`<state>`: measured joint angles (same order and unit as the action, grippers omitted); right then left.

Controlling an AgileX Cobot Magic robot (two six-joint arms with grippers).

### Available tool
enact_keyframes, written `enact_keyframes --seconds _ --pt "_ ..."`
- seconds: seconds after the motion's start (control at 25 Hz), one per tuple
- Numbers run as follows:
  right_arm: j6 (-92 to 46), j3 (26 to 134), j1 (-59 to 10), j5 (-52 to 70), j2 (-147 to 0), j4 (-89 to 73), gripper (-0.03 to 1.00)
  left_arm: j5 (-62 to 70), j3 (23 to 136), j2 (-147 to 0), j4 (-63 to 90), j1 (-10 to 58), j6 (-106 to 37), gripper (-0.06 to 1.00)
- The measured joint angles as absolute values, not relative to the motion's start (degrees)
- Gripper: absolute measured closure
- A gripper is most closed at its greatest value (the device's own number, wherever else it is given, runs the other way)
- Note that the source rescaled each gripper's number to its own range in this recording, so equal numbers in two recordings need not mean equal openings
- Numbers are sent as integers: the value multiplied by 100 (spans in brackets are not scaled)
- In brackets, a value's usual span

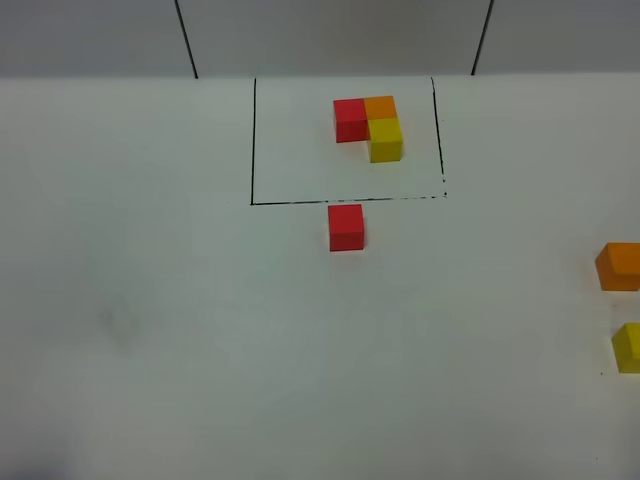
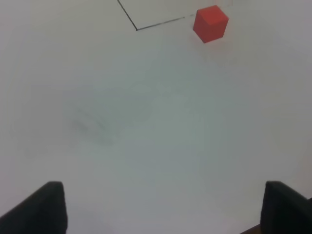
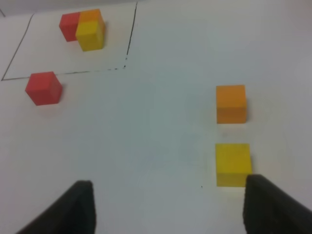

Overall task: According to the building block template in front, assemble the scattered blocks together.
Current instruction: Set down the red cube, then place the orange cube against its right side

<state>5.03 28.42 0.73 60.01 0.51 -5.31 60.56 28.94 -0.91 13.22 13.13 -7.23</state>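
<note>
The template [image 1: 368, 125] is an L of red, orange and yellow cubes inside a black drawn rectangle at the table's far middle; it also shows in the right wrist view [image 3: 84, 28]. A loose red cube [image 1: 346, 227] sits just in front of the rectangle's near line, seen too in the left wrist view [image 2: 210, 23] and the right wrist view [image 3: 44, 88]. A loose orange cube [image 1: 620, 266] and a loose yellow cube [image 1: 628, 347] sit at the right edge, apart. My left gripper [image 2: 158, 209] is open and empty, well short of the red cube. My right gripper [image 3: 168, 207] is open and empty, high above the table, the yellow cube [image 3: 233, 164] in its view, with the orange cube [image 3: 231, 103] beyond.
The white table [image 1: 200, 330] runs to a grey back wall with two dark vertical lines [image 1: 186, 38]. Neither arm shows in the exterior high view.
</note>
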Motion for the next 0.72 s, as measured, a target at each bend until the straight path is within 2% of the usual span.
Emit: enact_keyframes --seconds 0.4,0.72 --pt "503 2842 73 6001 51 -531 61 6058 2894 43 1114 1293 -589 20" --pt "503 2842 73 6001 51 -531 61 6058 2894 43 1077 599 -589 20"
